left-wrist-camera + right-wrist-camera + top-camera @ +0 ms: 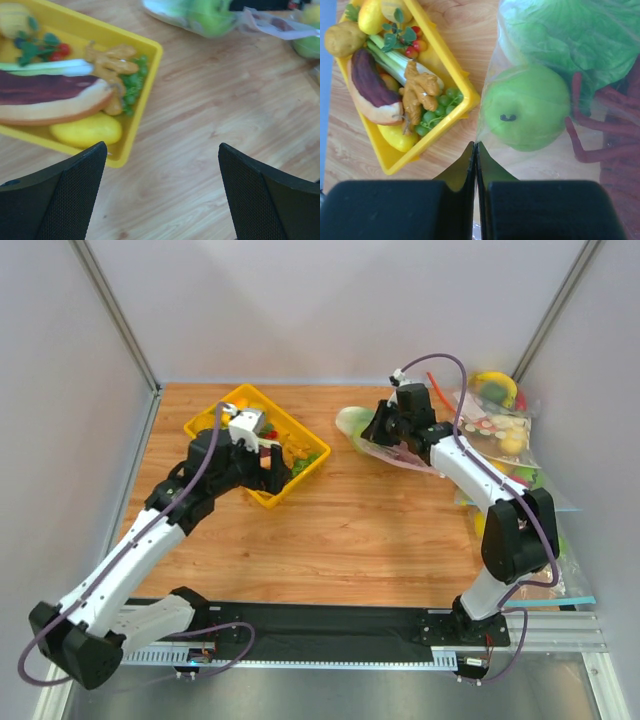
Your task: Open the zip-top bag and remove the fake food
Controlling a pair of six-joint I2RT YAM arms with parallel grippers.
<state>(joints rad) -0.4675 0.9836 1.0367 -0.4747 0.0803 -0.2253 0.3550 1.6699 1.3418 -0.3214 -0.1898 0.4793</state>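
The clear zip-top bag (pixel 400 452) hangs from my right gripper over the back of the table, and its pale zip strip (pixel 280 25) shows in the left wrist view. Inside it are a round green fruit (pixel 527 107), a lettuce head (pixel 570 35) and a red lobster (pixel 605 135). My right gripper (pixel 476 146) is shut on a thin edge of the bag, next to the green fruit; in the top view it (pixel 383 427) sits at the bag's left end. My left gripper (pixel 162 192) is open and empty, high over bare wood by the yellow tray's corner (pixel 268 468).
A yellow tray (pixel 300 425) of toy food stands at the back left; its rim also shows in both wrist views (pixel 150 75) (pixel 447 67). Other clear bags with toy fruits (pixel 495 420) are piled at the right wall. A black strip (pixel 330 625) runs along the near edge.
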